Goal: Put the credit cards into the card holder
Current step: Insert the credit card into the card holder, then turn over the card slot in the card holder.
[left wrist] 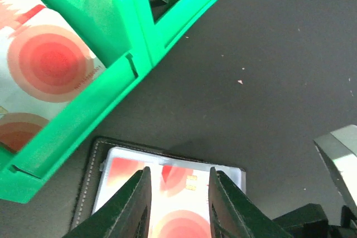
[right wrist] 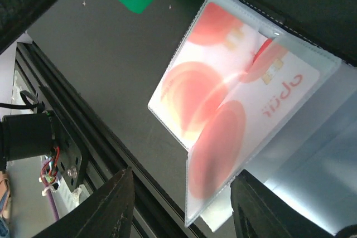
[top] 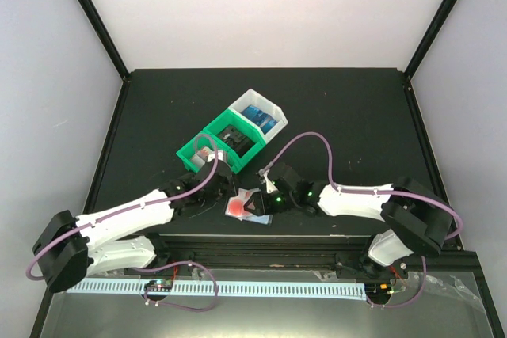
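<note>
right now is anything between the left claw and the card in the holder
Nothing visible. The left claw hangs open right over the card, which lies in the holder; the green bin sits off to one side.

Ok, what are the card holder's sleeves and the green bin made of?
The card holder has sleeves of seemingly clear flexible plastic film, glossy: glare streaks them and the credit cards show through. Its stitched black edge could be leather or imitation. The green bin looks like rigid moulded plastic, smooth, shiny.
</note>
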